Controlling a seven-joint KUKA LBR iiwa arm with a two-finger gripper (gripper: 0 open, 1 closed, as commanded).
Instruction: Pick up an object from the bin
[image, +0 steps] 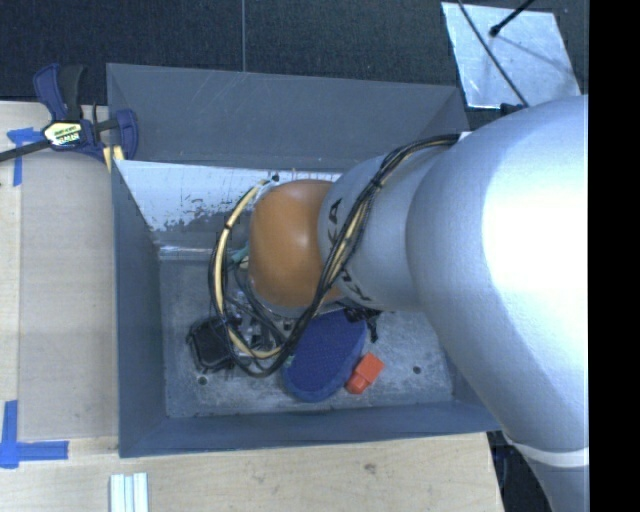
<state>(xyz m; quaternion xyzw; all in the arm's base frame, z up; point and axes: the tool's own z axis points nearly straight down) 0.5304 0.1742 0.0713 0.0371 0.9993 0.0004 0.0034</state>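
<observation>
The dark body of my gripper (250, 322) shows just below the orange wrist cover, low over the bin's floor near the middle. Directly to its right, a dark blue oval object (322, 362) lies flat on the floor, touching or nearly touching the cables. A small orange block (364, 373) sits against the blue oval's right end. At the gripper's left, a small black object (208, 344) rests on the floor. Whether it touches the gripper I cannot tell.
The thick silver arm comes in from the right and covers the bin's right half. The orange cover and yellow and black cables hide the floor under the wrist. Bare grey floor shows along the left and front walls.
</observation>
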